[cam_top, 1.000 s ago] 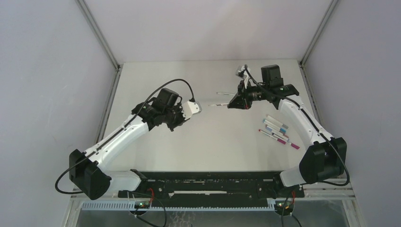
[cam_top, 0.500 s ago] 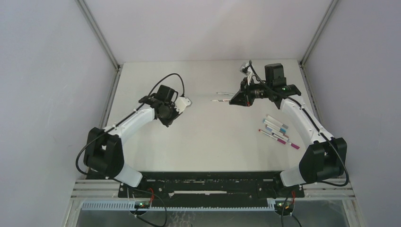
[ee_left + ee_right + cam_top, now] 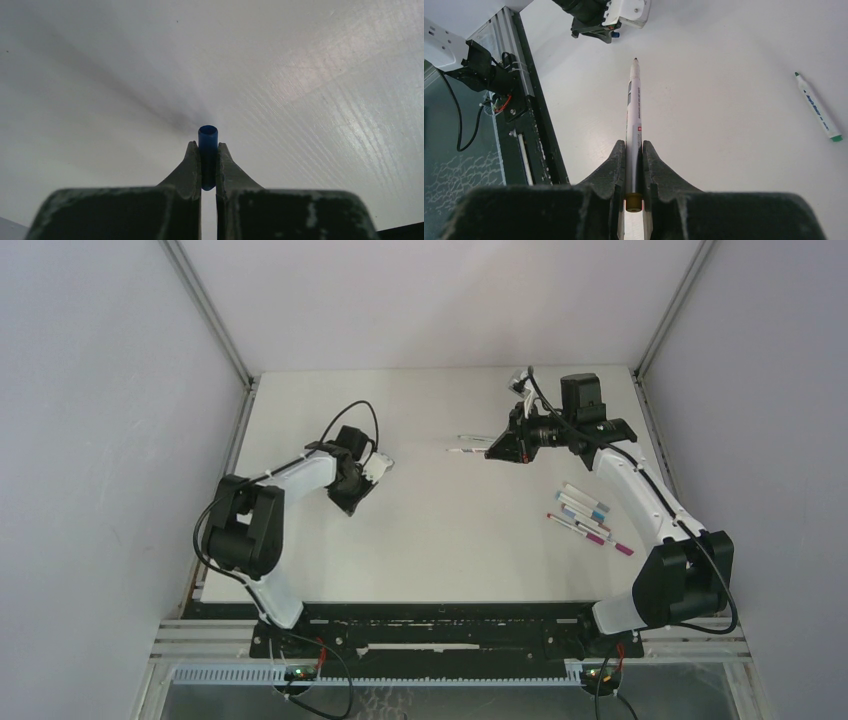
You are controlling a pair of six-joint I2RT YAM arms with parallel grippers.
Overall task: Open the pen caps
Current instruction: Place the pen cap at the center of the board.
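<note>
While left pincer [image 3: 208, 146] was clamped on blue cap [image 3: 207, 136], right pincer [image 3: 634, 143] on bared pen [image 3: 634, 100], release onto desk [image 3: 450, 530] was judged due.

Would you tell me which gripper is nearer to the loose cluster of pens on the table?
Right. The right gripper, holding a pen, sits just beyond and left of the cluster; the left gripper is far across the table to its left.

The pen cap [image 3: 207, 145] is blue, the pen barrel [image 3: 634, 110] white with a dark tip.
</note>
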